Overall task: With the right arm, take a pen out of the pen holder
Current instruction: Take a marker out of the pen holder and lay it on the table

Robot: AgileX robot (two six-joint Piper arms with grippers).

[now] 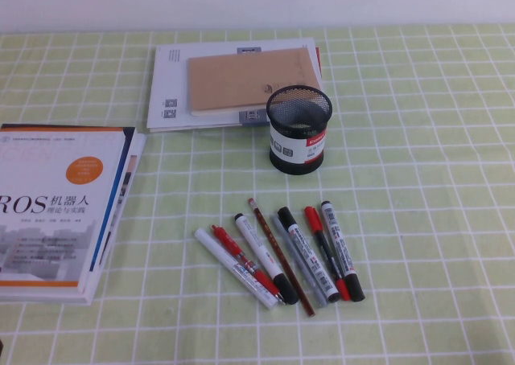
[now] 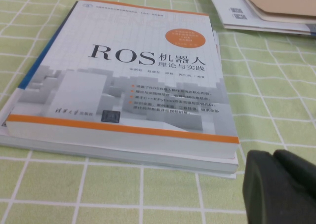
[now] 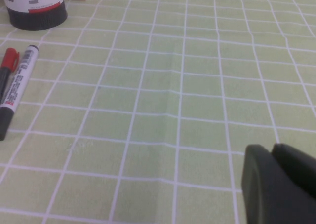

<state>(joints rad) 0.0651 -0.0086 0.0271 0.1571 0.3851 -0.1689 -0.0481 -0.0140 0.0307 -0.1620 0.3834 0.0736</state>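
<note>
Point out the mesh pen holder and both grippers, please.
mesh pen holder (image 1: 299, 149), high view, on its front label.
left gripper (image 2: 274, 157), left wrist view, between its tips, beside a corner of the ROS book (image 2: 148, 95).
right gripper (image 3: 274, 150), right wrist view, between its tips, over bare tablecloth (image 3: 197, 86).

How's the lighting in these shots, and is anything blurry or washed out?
High view: soft, even light, faint shadows by the pens and holder, wall blown out white. Left wrist view: book sharp; left hand, low beside it, a dark out-of-focus blob. Right wrist view: cloth sharp; right hand, shut, low over the cloth away from the marker, equally blurred.
</note>
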